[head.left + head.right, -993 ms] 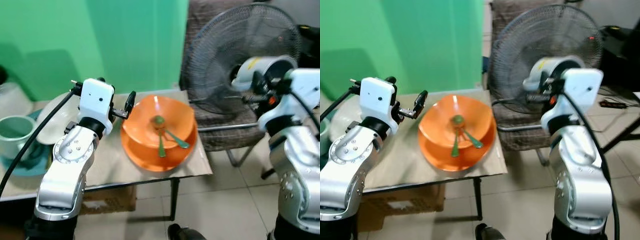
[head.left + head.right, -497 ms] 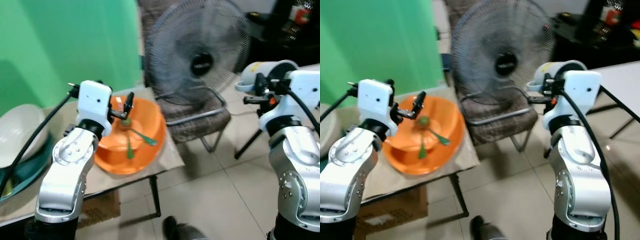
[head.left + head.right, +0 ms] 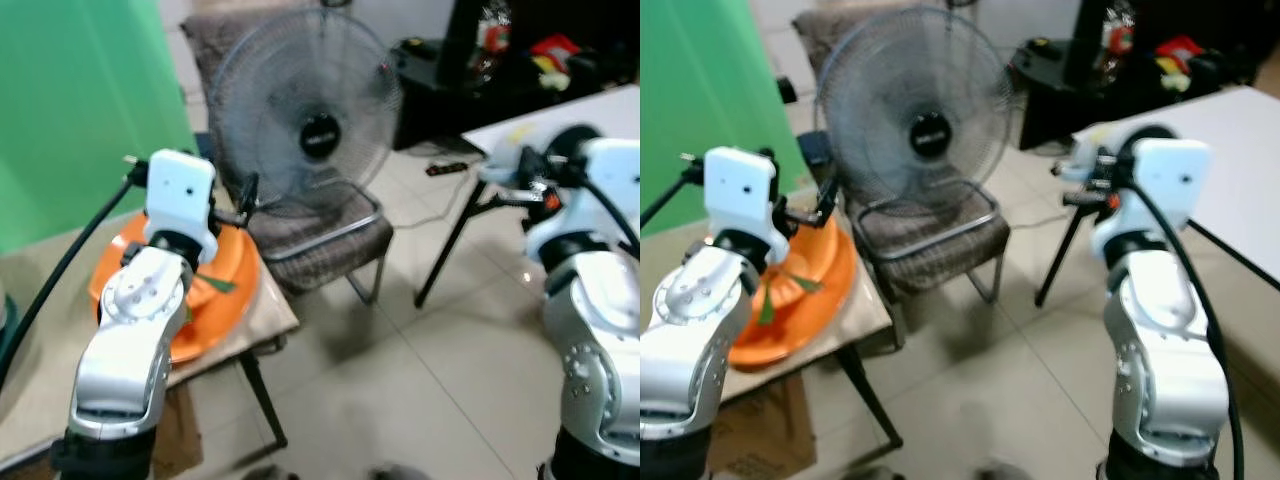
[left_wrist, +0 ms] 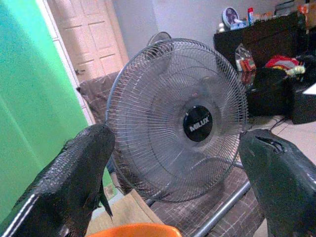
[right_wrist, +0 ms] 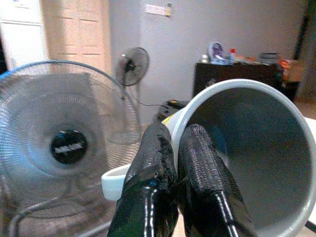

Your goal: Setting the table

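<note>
1. Grey cup (image 5: 247, 163) sits in the right gripper (image 5: 175, 148), whose two fingers (image 5: 202, 163) pinch its rim, one inside and one outside.
2. Held up at chest height on the robot's right, the cup (image 3: 505, 160) is well apart from the table (image 3: 270, 310).
3. Left gripper (image 4: 175, 163) is raised above the table edge, fingers (image 4: 81, 173) spread wide and holding nothing.
4. Orange bowls (image 3: 225, 290) lie stacked on the table, partly behind the left arm, with a green spoon (image 3: 800, 283) inside.
5. Just past the table stands a chair (image 3: 320, 235) carrying a fan (image 3: 305, 125).
6. White table (image 3: 1240, 160) lies on the robot's right.
</note>
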Robot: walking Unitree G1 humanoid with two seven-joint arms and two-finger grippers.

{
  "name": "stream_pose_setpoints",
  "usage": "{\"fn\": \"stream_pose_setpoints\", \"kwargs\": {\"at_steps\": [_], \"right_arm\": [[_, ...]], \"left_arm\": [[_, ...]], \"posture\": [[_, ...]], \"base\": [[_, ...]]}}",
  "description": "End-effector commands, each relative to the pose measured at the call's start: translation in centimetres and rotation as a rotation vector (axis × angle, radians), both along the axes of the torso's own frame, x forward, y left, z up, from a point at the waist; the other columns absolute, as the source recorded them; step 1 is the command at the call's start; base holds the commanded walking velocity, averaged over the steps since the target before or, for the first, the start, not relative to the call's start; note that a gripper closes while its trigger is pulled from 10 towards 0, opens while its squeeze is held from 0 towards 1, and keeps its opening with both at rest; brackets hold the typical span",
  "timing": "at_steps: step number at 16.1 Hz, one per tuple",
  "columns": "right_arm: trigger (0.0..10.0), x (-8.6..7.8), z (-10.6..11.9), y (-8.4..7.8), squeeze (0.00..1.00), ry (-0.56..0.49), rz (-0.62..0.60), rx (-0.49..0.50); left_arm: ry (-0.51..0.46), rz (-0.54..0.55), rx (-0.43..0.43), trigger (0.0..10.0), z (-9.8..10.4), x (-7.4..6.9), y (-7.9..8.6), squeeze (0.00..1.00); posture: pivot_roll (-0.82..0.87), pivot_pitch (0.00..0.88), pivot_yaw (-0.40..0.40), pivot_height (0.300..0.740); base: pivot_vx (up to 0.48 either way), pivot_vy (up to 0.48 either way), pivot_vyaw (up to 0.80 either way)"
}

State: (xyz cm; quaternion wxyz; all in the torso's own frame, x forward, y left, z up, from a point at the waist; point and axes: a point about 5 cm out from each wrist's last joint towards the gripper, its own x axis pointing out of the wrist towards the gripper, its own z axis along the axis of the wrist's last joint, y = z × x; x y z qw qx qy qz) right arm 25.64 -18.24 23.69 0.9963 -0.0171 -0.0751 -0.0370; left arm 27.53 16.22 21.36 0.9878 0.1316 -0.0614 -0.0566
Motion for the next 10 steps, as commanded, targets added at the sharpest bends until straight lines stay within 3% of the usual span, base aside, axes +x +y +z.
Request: {"fn": "stream_pose_setpoints", "kwargs": {"at_steps": [1,4,6,10], "right_arm": [[10.0,0.0,-0.4,-0.1,0.00,0.024,0.000,-0.008],[10.0,0.0,-1.3,-0.2,0.00,0.081,-0.009,-0.040],[10.0,0.0,-2.4,-0.1,0.00,0.135,0.010,-0.076],[10.0,-0.1,-4.5,0.9,0.00,0.239,0.105,-0.118]], "left_arm": [[0.020,0.025,0.013,10.0,-0.3,0.2,0.1,0.00],[0.045,0.057,0.023,10.0,-0.8,0.4,0.3,0.00],[0.016,0.006,-0.030,10.0,-1.0,0.5,0.1,0.00],[0.086,-0.049,-0.093,10.0,-2.3,0.4,-0.1,0.00]], "posture": [[0.05,0.000,0.014,0.740],[0.05,0.000,0.014,0.740],[0.05,0.000,0.016,0.740],[0.05,0.000,0.019,0.740]], "base": [[0.000,0.000,-0.80],[0.000,0.000,-0.80],[0.000,0.000,-0.80],[0.000,0.000,-0.72]]}}
